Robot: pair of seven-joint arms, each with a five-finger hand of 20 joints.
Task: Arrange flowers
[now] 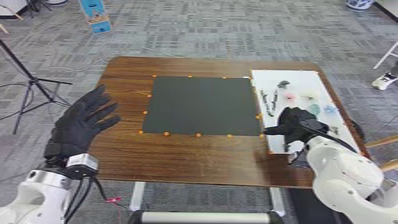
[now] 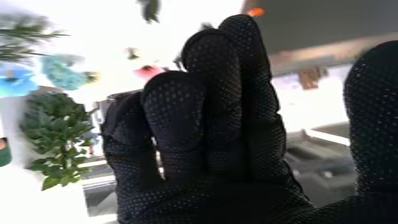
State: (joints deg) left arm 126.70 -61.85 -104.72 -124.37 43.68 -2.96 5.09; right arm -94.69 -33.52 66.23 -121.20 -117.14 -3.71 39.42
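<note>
In the head view my right hand [image 1: 297,121] is over the lower part of a white board [image 1: 289,75] on the table's right side. Beyond it on the board lie dark stems [image 1: 268,101], a pink flower [image 1: 290,96], a pale yellow one [image 1: 309,95], a teal one [image 1: 314,108] and a blue one [image 1: 330,109]. My left hand [image 1: 82,120] stands open off the table's left edge. The right wrist view has my right hand [image 2: 213,130] nearly closed, fingers curled, thumb apart, with a leafy green sprig [image 2: 59,132], the blue flower [image 2: 16,80] and the teal flower [image 2: 64,72] beside it.
A dark square mat [image 1: 202,106] edged with orange markers lies at the middle of the brown table [image 1: 195,160]. A black tripod [image 1: 34,80] stands on the floor at the left. Wooden chair parts [image 1: 384,142] are near the right edge.
</note>
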